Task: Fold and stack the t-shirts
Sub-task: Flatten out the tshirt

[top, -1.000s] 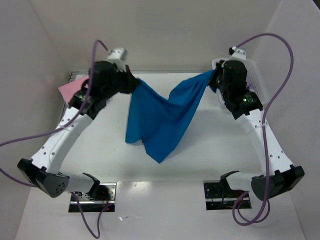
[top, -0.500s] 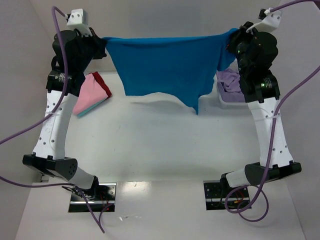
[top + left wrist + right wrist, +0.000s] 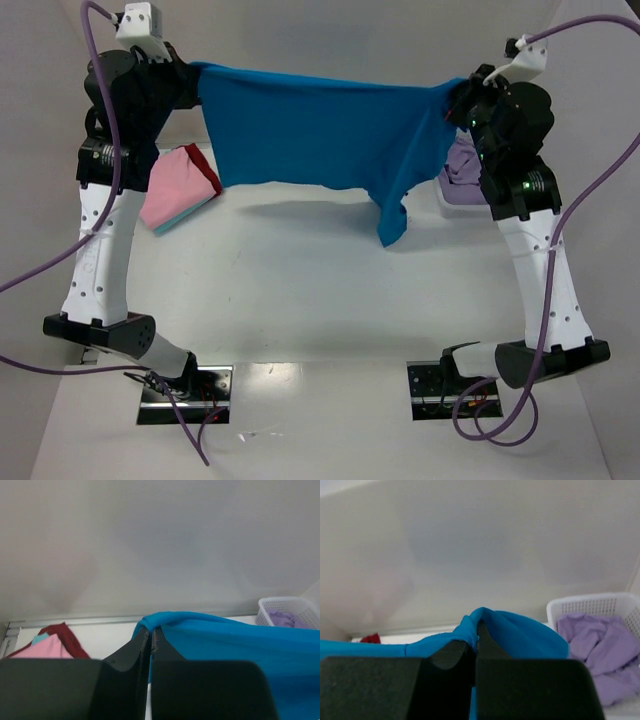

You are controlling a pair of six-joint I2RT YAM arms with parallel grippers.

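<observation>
Left claw [image 3: 151, 633] and right claw [image 3: 476, 641] pinch the blue t-shirt [image 3: 320, 130], which half-hides the basket [image 3: 600, 600].

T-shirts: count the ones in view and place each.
5: blue shirt stretched between left gripper and right gripper; pink, teal, red stacked at left; lavender in basket, perhaps hiding more.

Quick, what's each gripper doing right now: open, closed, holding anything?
Left gripper: closed, pinching one end of the blue t-shirt.
Right gripper: closed, pinching the other end of the same shirt.
</observation>
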